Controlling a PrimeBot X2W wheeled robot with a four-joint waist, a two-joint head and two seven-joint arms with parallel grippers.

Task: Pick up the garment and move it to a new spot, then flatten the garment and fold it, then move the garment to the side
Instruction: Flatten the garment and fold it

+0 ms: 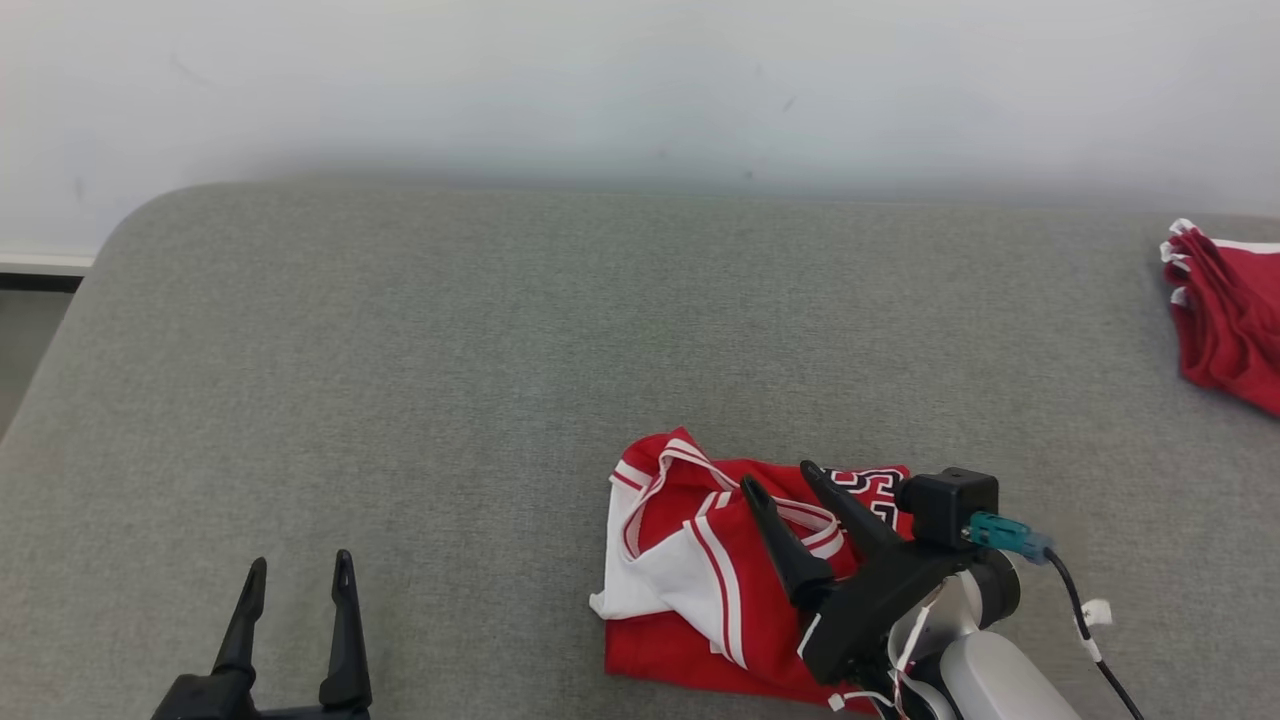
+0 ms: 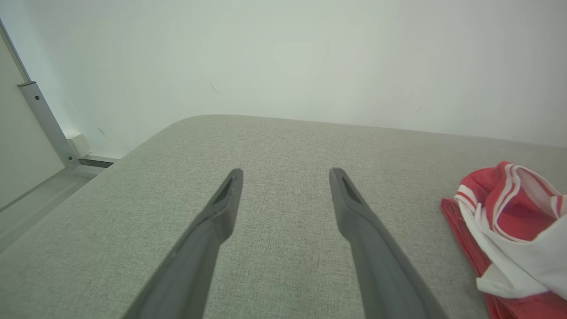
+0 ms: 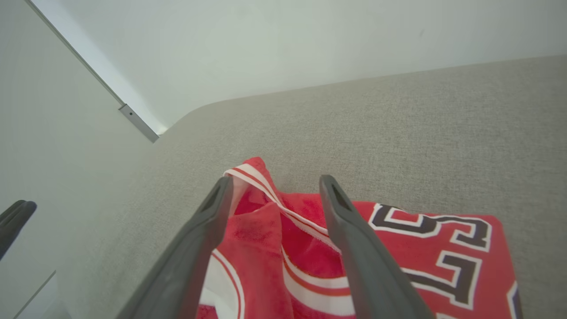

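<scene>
- Worktop [image 1: 450,380]: grey woven cloth cover, matt, slightly coarse weave.
- Garment [image 1: 680,575]: red jersey cloth, smooth, thin, soft folds; white cloth trim; black-and-white figures lie flat on it, stitched or printed can't tell.
- Second cloth [image 1: 1235,320]: red with white edging, same look, matt.
- Fingers [image 2: 352,212]: dark grey, matt, smooth, plastic-looking.
- Camera box [image 1: 950,505]: black, matt plastic.
- Plug [image 1: 1000,535]: teal plastic, slight shine.
- Forearm [image 1: 1005,685]: pale shell, smooth, semi-glossy.
- Wall [image 1: 600,90]: white, smooth, matt, few faint scuffs.
- Strip [image 2: 46,126]: grey metal, dull finish.
</scene>
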